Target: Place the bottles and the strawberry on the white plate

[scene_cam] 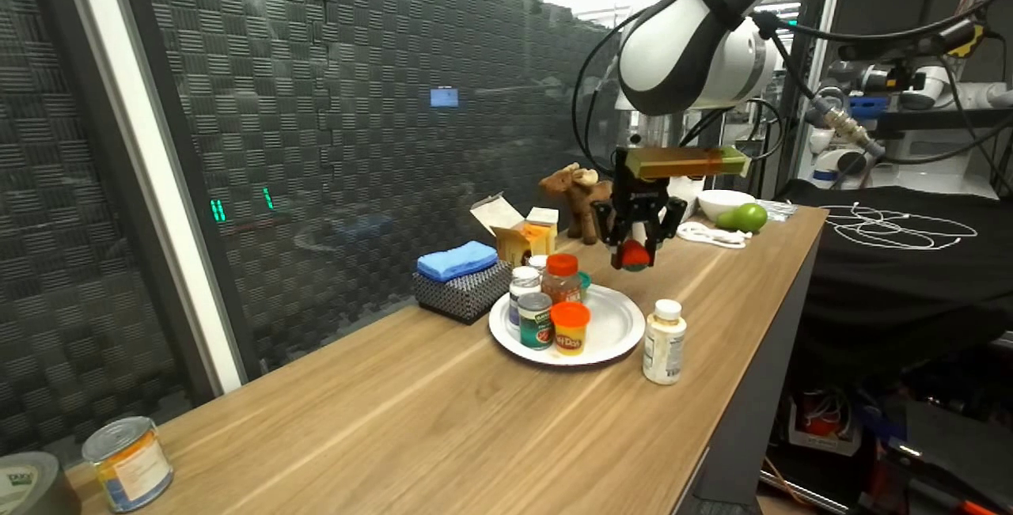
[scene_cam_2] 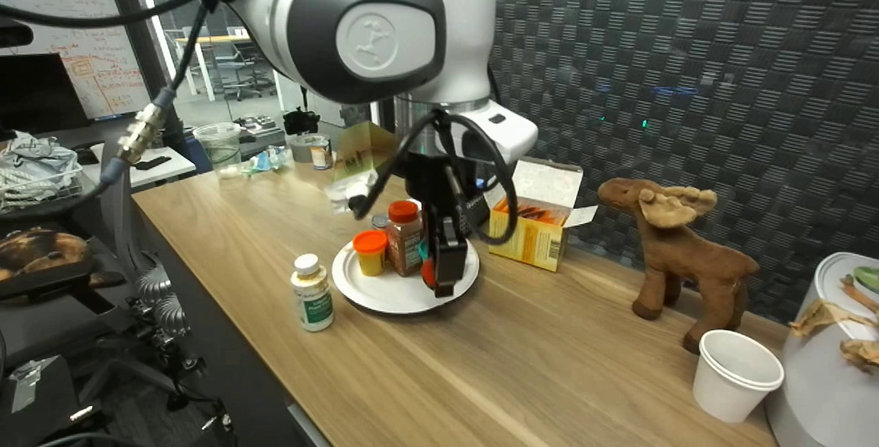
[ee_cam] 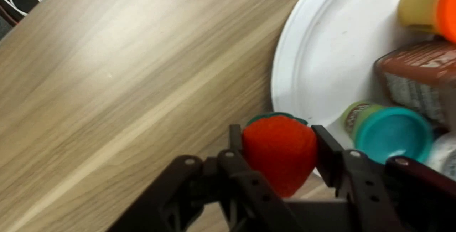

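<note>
Your tool (ee_cam: 277, 134) has its jaws partway closed against both sides of the strawberry (ee_cam: 279, 153), gripping it leafy end down, above the surface (ee_cam: 135, 82). From the tool, the bare side of the white plate (ee_cam: 335, 71) lies up and to the right in the wrist view; its rim passes behind the fruit, so you'll probably want to shift that way before lowering.

I read RANK, word incomplete, on the robot arm (scene_cam: 673, 56), Doh on the orange-lidded tub (scene_cam: 570, 331) and blurred DUC on the tape roll (scene_cam: 47, 481); print on the lone white-capped bottle (scene_cam_2: 312, 296) and writing on the whiteboard (scene_cam_2: 82, 28) are illegible.
</note>
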{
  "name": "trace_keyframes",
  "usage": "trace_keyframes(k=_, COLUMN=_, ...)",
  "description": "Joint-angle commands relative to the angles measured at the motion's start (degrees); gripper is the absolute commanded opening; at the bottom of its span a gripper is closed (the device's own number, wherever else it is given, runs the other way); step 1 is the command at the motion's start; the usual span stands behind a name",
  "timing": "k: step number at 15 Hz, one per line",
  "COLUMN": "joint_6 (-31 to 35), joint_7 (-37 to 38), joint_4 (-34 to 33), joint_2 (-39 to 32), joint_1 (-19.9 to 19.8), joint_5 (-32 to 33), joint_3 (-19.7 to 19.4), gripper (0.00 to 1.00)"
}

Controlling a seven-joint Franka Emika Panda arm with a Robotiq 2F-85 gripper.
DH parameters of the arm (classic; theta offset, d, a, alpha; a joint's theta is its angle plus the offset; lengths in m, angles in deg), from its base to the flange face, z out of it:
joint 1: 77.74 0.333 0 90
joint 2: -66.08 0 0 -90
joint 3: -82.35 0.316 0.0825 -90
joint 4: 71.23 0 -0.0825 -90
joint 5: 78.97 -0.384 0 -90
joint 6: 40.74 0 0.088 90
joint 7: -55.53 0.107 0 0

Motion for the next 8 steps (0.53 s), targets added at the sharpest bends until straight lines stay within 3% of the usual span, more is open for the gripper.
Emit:
trace_keyframes(k=1, joint_6=0.04, joint_7=-1.49, joint_4=1.69, joint_2=3.37, joint_1=1.35, joint_5=-0.13, joint_3=2.68, gripper=0.26)
trace_keyframes(k=8, joint_6=0.89, joint_7=-7.10, joint_4=0.05, joint_2=0.21, joint_1=0.65, joint_5=-2.18, joint_3=4.87, gripper=0.26)
